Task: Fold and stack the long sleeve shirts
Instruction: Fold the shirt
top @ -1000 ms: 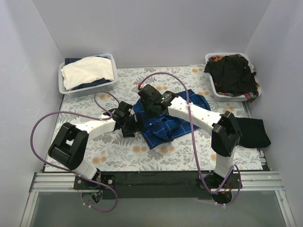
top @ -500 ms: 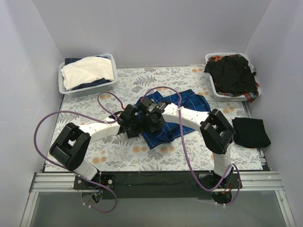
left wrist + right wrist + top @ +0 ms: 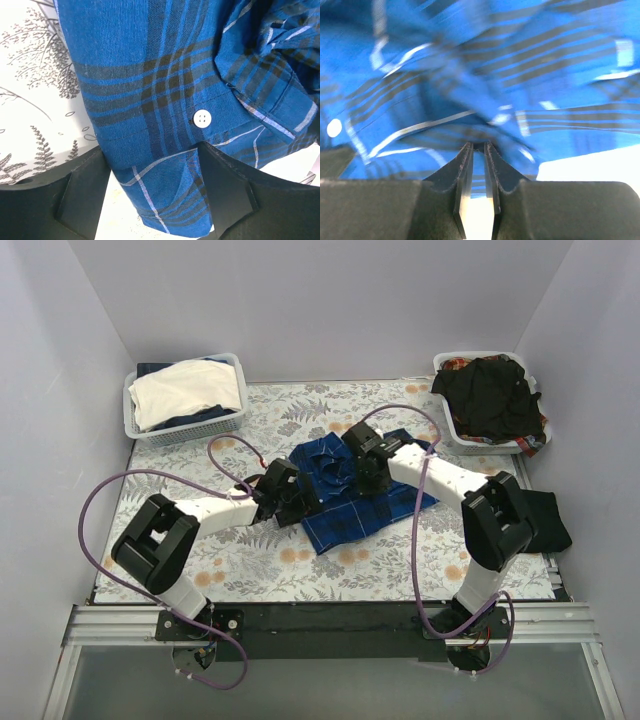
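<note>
The blue plaid shirt (image 3: 375, 502) lies rumpled in the middle of the floral table, its collar end toward the back left. My left gripper (image 3: 292, 496) is at its left edge; in the left wrist view it (image 3: 150, 150) stands open, with a plaid hem and a white button (image 3: 202, 118) between the fingers and a strip of table showing beside the left finger (image 3: 82, 192). My right gripper (image 3: 366, 466) is over the shirt's upper middle; in the right wrist view it (image 3: 477, 145) is nearly closed and empty, above the plaid cloth. A folded black shirt (image 3: 538, 521) lies at the right edge.
A white lattice basket (image 3: 142, 431) at the back left holds cream and dark cloth. A second one (image 3: 449, 426) at the back right holds a black garment. Purple cables loop over both arms. Grey walls enclose the table.
My right gripper swung from the shirt's left side toward the right and back, its jaws narrowing. My left gripper slid right to the shirt's edge. The shirt's front part spread out.
</note>
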You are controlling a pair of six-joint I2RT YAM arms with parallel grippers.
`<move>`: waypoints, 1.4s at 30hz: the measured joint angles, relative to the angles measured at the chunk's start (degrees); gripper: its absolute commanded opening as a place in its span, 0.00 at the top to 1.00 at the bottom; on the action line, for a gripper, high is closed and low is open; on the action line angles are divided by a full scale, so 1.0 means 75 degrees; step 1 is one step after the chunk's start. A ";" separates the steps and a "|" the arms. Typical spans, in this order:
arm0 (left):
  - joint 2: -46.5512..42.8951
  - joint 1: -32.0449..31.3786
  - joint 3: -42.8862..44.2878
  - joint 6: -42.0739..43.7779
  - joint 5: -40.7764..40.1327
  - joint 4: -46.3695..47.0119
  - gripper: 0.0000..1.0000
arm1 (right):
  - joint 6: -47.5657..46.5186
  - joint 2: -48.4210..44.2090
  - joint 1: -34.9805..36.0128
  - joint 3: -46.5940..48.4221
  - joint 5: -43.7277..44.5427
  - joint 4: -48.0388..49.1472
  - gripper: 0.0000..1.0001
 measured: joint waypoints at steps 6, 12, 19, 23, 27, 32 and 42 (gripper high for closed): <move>0.0020 -0.0038 0.0029 -0.0006 -0.0052 0.0029 0.30 | -0.0181 -0.0306 -0.0644 -0.0096 0.0178 -0.0003 0.75; -0.0574 -0.0093 -0.0312 -0.0012 -0.0248 -0.0082 0.26 | -0.0644 -0.0274 -0.0402 0.0638 0.0117 -0.0219 0.71; -0.1367 -0.0073 -0.0388 -0.0023 -0.0632 -0.1935 0.24 | -0.1201 0.0367 0.0210 0.2664 -0.0606 0.0128 0.71; -0.1574 0.0291 -0.0370 0.0015 -0.0673 -0.2818 0.24 | -0.1355 0.1276 0.0478 0.3142 -0.1256 0.0306 0.71; -0.1816 0.0938 -0.0373 0.0134 -0.0615 -0.3395 0.23 | -0.1443 0.2221 0.0702 0.3223 -0.1725 0.0280 0.72; -0.2145 0.1440 -0.0230 0.0405 -0.0533 -0.3809 0.22 | -0.1536 0.2981 0.0866 0.3363 -0.1862 0.0262 0.75; -0.2177 0.1708 -0.0099 0.0627 -0.0189 -0.3905 0.22 | -0.1378 0.3066 0.0472 0.3480 -0.0796 0.0242 0.76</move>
